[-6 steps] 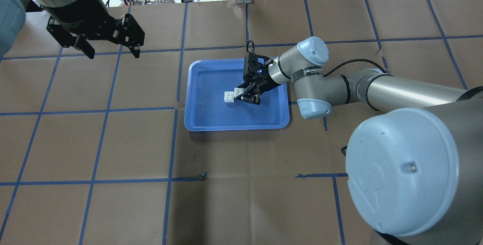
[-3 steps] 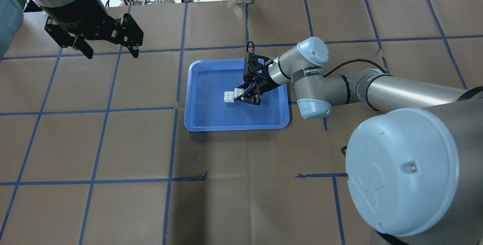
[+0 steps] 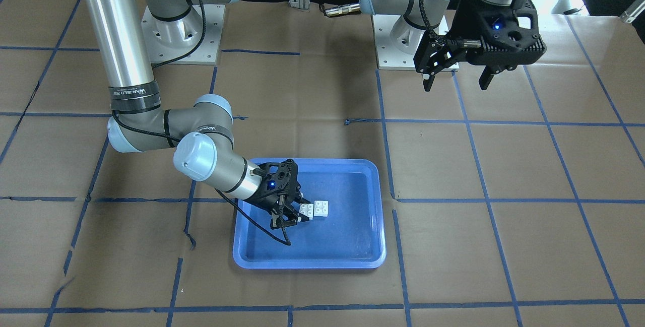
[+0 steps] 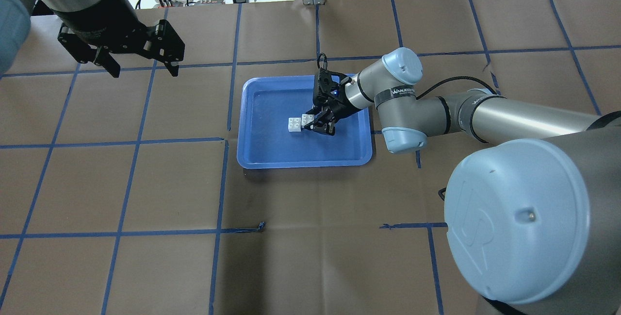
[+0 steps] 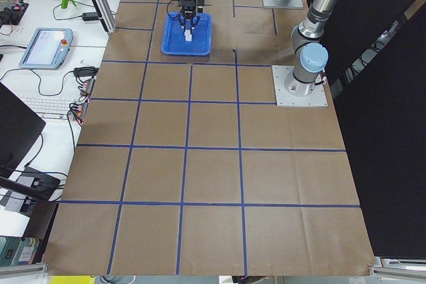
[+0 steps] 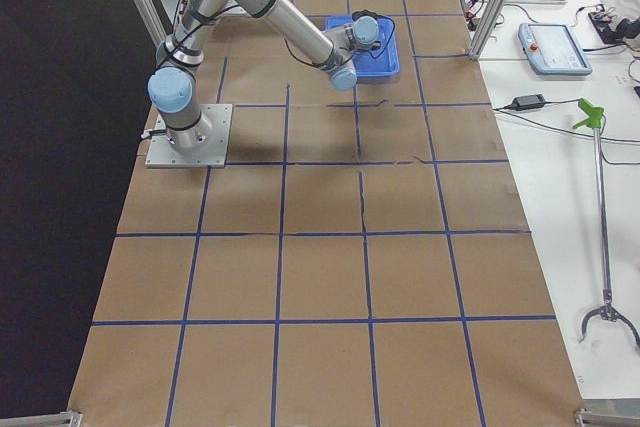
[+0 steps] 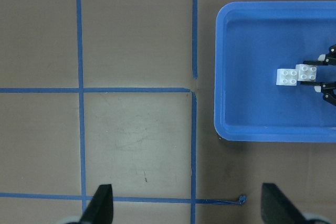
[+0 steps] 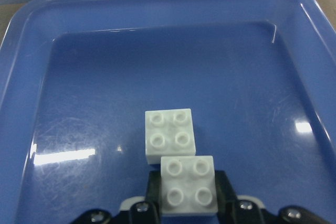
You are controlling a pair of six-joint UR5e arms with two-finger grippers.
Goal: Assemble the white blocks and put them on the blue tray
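Out on the left, I am hanging my left jaws wide open above the brown worktop [image 4: 145, 184], well apart from the blue tray [image 4: 271, 106]. Inside that tray, near its middle, the two white blocks [image 4: 294, 124] are sitting touching each other, slightly offset but with most of their facing sides meeting. Reaching in from the right, I am clamping my right jaws shut on the block nearer my wrist, pressing on two opposite sides of it.
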